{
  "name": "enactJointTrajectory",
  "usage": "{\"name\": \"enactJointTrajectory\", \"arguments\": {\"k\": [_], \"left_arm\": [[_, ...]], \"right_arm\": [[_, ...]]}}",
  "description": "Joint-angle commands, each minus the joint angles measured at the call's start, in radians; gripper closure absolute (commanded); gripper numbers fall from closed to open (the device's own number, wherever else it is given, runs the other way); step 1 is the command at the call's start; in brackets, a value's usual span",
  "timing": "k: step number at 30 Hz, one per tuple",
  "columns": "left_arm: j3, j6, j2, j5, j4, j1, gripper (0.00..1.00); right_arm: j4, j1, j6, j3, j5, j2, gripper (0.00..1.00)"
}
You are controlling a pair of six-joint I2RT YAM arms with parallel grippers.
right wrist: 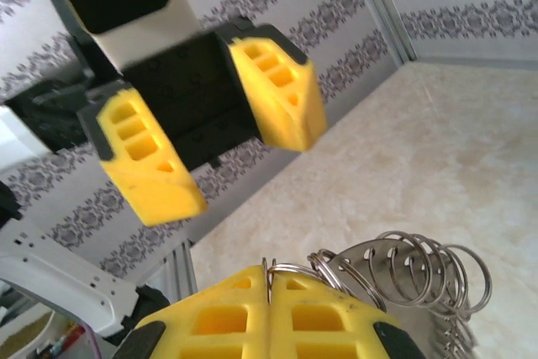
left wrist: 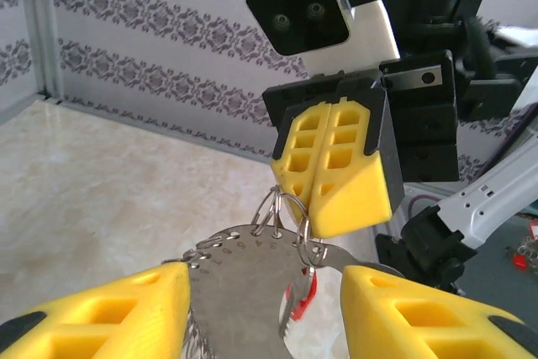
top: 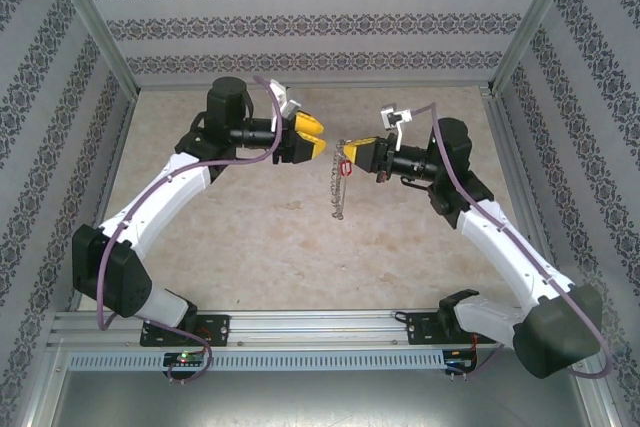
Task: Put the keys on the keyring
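Observation:
The keyring [left wrist: 239,279] is a flat grey metal piece with numbered holes, fringed with several small rings [right wrist: 424,271]. My right gripper [right wrist: 271,282] is shut on one of those rings, holding the keyring in the air above the table. In the top view it [top: 338,192] dangles below the right gripper [top: 350,154]. A tiny key with a red head [left wrist: 307,292] hangs from a ring at the top of the keyring and shows as a red speck [top: 345,168] from above. My left gripper [left wrist: 265,285] is open, its yellow fingers [left wrist: 118,313] just short of the keyring, to its left.
Patterned walls and metal posts [top: 90,22] enclose the beige table [top: 250,247]. The two grippers face each other closely at mid-table, the left gripper [top: 318,137] just left of the right one. The arm bases sit on the rail [top: 320,327] at the near edge.

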Motion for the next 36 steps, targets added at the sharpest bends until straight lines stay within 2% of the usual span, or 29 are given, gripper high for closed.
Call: {"name": "enactJointTrajectory", "arguments": {"k": [1, 4, 10, 13, 24, 36], "left_arm": [[0.091, 0.171, -0.001, 0.003, -0.239, 0.003, 0.5], [0.148, 0.222, 0.045, 0.019, -0.327, 0.003, 0.52], [0.233, 0.3, 0.122, 0.055, -0.482, 0.004, 0.56], [0.246, 0.317, 0.143, 0.073, -0.51, 0.003, 0.59], [0.269, 0.284, 0.212, 0.175, -0.493, -0.003, 0.6], [0.293, 0.259, 0.251, 0.197, -0.471, -0.037, 0.6]], "right_arm": [[-0.293, 0.029, -0.22, 0.132, 0.025, 0.035, 1.0], [-0.446, 0.048, -0.313, 0.23, 0.08, 0.078, 1.0], [-0.64, 0.074, -0.427, 0.354, 0.183, 0.128, 1.0], [-0.656, 0.078, -0.436, 0.373, 0.182, 0.138, 1.0], [-0.646, 0.089, -0.43, 0.395, 0.163, 0.158, 1.0], [-0.62, 0.092, -0.418, 0.384, 0.168, 0.158, 1.0]]}}
